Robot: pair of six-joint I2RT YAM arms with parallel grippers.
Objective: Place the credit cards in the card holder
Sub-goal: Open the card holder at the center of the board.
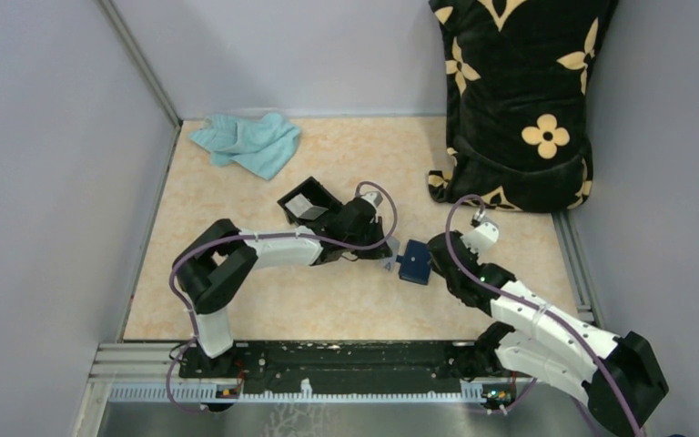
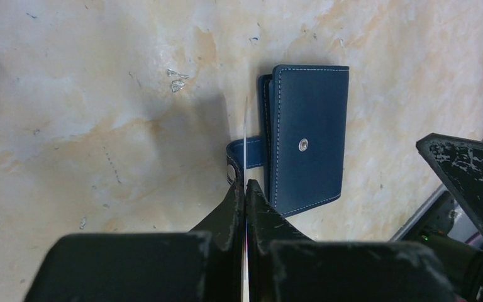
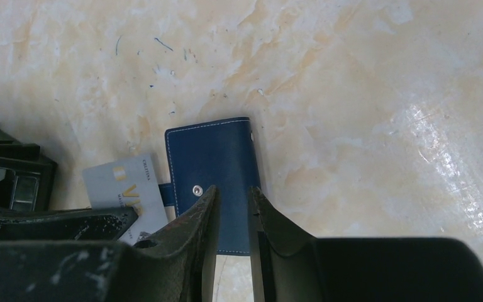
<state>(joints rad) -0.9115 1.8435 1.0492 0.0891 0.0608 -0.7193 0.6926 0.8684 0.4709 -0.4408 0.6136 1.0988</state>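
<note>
The navy card holder (image 1: 414, 262) lies flat and closed on the table, its silver snap (image 2: 302, 145) facing up and its tab sticking out on the left. My left gripper (image 2: 245, 184) is shut on a pale grey credit card (image 2: 245, 141), seen edge-on, whose far edge is at the holder's tab side. The card's face shows in the right wrist view (image 3: 122, 185). My right gripper (image 3: 233, 192) sits over the card holder (image 3: 210, 160) with its jaws a little apart, straddling a strip near its right edge. No orange-yellow card is in view.
A black open-topped box (image 1: 308, 205) with a pale card inside stands behind my left gripper (image 1: 389, 262). A teal cloth (image 1: 246, 143) lies at the back left. A black flowered cushion (image 1: 519, 100) stands at the back right. The two grippers are close together.
</note>
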